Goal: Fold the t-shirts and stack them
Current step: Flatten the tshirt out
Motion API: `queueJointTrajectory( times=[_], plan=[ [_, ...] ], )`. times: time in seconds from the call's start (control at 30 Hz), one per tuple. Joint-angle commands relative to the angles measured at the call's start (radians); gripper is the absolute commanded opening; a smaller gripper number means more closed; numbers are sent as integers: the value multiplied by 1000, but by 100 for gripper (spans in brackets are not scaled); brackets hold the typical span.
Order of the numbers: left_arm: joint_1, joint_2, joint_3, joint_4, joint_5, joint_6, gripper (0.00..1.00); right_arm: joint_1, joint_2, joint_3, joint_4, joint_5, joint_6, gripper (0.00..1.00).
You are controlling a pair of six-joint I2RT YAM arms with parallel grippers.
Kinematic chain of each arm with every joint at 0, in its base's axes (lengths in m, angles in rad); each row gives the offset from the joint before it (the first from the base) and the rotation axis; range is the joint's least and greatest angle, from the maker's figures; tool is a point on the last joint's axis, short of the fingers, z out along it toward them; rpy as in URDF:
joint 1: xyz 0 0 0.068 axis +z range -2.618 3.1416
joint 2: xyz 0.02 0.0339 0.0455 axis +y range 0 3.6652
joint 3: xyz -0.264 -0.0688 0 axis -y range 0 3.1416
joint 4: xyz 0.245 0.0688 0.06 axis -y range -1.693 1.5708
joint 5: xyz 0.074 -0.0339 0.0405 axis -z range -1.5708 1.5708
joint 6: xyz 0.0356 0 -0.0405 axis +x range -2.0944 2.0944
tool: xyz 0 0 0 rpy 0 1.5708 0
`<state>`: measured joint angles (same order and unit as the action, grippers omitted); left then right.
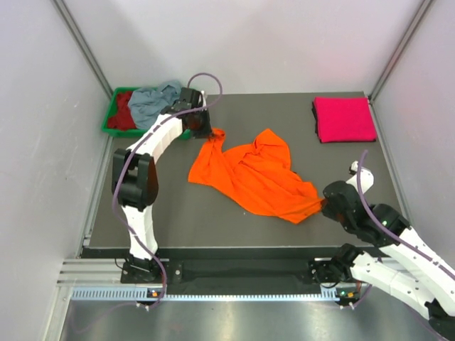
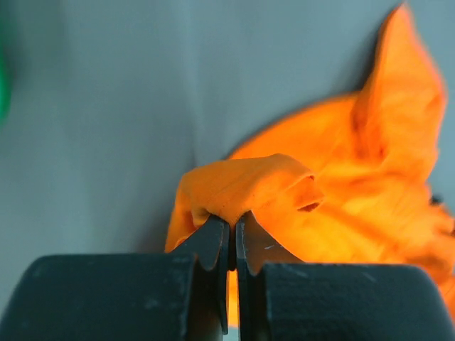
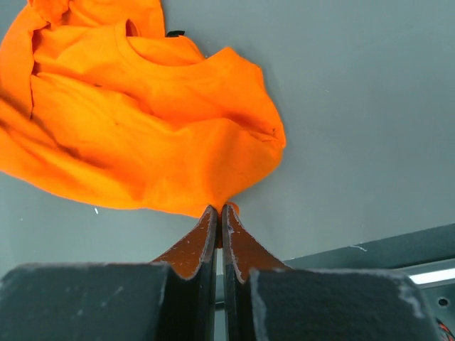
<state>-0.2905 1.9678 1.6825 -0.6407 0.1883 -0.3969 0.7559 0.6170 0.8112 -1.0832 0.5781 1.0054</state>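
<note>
Top external view: a bright orange cloth t-shirt (image 1: 252, 174) lies crumpled across the middle of the dark grey tabletop (image 1: 178, 213), stretched between my two arms. The left jaws, upper left of centre, are clenched on one corner of it, just beside the green plastic tray (image 1: 109, 122) in the upper left corner. The right jaws, at lower right, pinch the opposite corner near the tabletop's front edge. The tray holds a grey-blue cloth shirt (image 1: 153, 99) heaped beside a dark red cloth shirt (image 1: 124, 114). A magenta pink cloth shirt (image 1: 344, 118) sits folded into a neat rectangle at upper right, well apart from the orange one.

Left wrist view: I see the jaws closed on a rolled fold of orange cloth. The rest of the garment trails to the right of the frame, blurred.

Right wrist view: the jaws grip a pinched tip of the orange fabric. The shirt fans out toward the upper left, its neckline showing near the top.
</note>
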Motion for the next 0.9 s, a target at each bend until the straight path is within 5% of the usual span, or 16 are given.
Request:
queueJointTrajectory(
  times=[0.0, 0.07, 0.17, 0.2, 0.47, 0.67, 0.87],
  plan=[
    [5, 54, 123, 171, 72, 23, 0, -7, 26, 22, 60, 25, -8, 0],
    [5, 63, 126, 226, 88, 30, 8, -9, 39, 19, 74, 29, -10, 0],
    [5, 34, 103, 222, 47, 44, 46, -9, 55, 8, 94, 25, -14, 0],
    [5, -1, 92, 199, -14, 49, 49, -9, 58, 8, 98, 22, -16, 0],
    [10, -265, -271, 76, -274, -32, 48, -10, 90, -4, 177, -21, -47, 0],
    [13, -380, -513, 103, -228, -118, 46, -10, 98, -20, 221, -53, -62, 0],
    [13, -328, -587, 151, -229, -180, 45, -10, 92, -21, 232, -76, -70, 0]
  ],
)
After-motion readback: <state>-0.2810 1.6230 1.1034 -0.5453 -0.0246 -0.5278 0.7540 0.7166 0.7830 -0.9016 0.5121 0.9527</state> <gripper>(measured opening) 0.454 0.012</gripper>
